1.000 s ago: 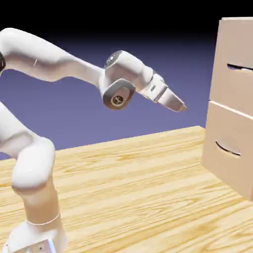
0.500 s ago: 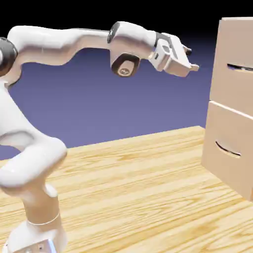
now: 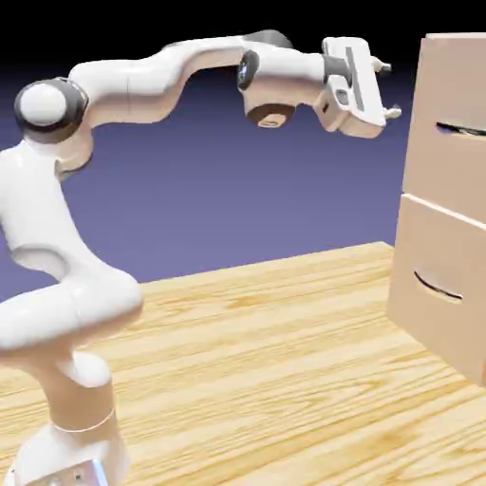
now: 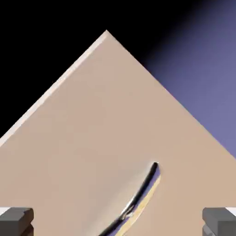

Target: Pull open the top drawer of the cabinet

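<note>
The exterior view shows the whole white arm and the cabinet (image 3: 446, 199) on the wooden table (image 3: 266, 370), both drawers shut. Only the hand view shows the top drawer (image 4: 101, 129) close, its dark curved handle (image 4: 138, 198) between the fingertips (image 4: 16, 220). The gripper (image 3: 387, 90) hangs wide open and empty, near the top drawer front, not touching.

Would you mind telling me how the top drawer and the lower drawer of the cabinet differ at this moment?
The top drawer sits level with the gripper, which points toward it; the lower drawer lies well below the gripper. In the exterior view the top drawer's handle is partly cut off by the picture's edge, while the lower drawer's handle shows whole. Only the top drawer's handle appears in the hand view. Both have plain beige fronts with thin dark curved handles.
</note>
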Robot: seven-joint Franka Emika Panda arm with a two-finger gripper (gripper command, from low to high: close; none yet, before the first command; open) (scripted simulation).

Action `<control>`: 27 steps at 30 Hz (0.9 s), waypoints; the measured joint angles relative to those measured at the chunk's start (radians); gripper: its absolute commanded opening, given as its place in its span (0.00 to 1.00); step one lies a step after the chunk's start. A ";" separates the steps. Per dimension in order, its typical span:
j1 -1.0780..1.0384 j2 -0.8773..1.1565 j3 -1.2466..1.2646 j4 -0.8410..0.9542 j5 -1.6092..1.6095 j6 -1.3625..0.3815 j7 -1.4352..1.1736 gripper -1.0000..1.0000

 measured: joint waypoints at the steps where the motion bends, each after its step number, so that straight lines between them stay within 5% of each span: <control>1: -0.036 -0.002 0.032 0.024 0.043 -0.002 -0.005 0.50; 18: -0.640 -0.041 0.569 0.428 0.783 -0.028 -0.083 0.50; 27: -0.879 -0.174 0.717 0.694 0.619 0.017 0.178 0.50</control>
